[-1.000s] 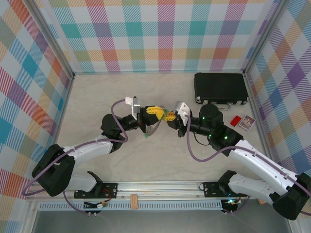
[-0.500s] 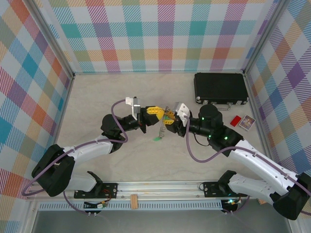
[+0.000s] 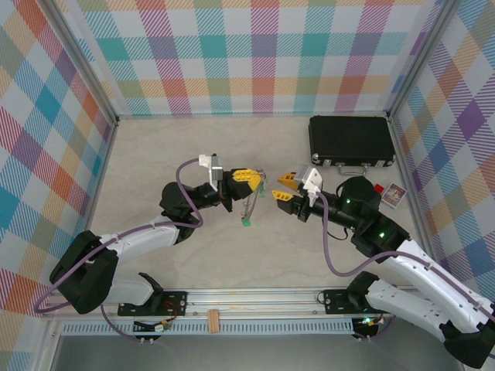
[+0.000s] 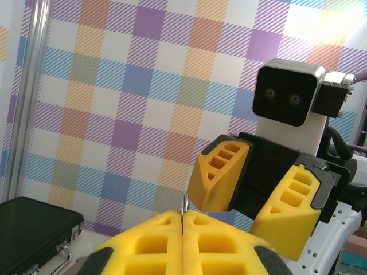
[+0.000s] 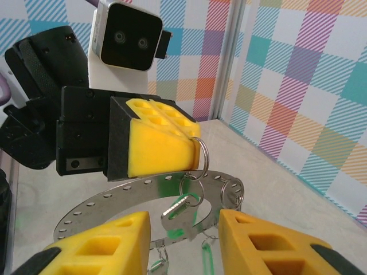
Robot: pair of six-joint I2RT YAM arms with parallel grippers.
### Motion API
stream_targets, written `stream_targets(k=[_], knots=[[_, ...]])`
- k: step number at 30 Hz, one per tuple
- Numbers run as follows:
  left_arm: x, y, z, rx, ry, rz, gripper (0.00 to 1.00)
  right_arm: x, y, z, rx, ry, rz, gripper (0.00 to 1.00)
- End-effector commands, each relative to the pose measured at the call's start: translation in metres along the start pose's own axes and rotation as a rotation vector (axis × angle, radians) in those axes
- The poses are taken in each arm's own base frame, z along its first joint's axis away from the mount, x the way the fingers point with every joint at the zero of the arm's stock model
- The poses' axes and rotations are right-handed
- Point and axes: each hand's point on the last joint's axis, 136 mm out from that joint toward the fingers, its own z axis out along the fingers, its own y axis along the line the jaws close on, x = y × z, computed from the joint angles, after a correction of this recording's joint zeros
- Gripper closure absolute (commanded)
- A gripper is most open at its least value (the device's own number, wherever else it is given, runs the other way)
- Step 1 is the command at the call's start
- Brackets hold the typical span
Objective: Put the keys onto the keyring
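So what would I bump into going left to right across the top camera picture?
Left tool, pinching the ring → right tool → black case.

The left end effector (image 3: 247,178) and right end effector (image 3: 284,187) have yellow pads on black housings, the thin flat metal keyring (image 5: 132,192) is grey, the small keys (image 5: 178,207) silver with green tags, the rectangular hard case (image 3: 352,139) black, the bench (image 3: 155,147) beige, the enclosure walls (image 3: 232,54) pastel plaid.
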Motion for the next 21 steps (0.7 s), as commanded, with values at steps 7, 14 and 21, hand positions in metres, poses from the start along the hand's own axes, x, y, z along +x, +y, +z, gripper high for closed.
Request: stream_targets(k=[7,14,21], knots=[[-0.025,-0.022,0.000,0.058,-0.071,0.057,1.00,-0.035,0.007,0.016,-0.108,-0.064,0.129,0.66],[-0.028,-0.025,-0.002,0.061,-0.077,0.065,1.00,-0.045,0.003,0.021,-0.148,-0.090,0.181,0.70],[-0.030,-0.027,-0.001,0.069,-0.079,0.067,1.00,-0.038,-0.004,0.024,-0.164,-0.081,0.237,0.71]])
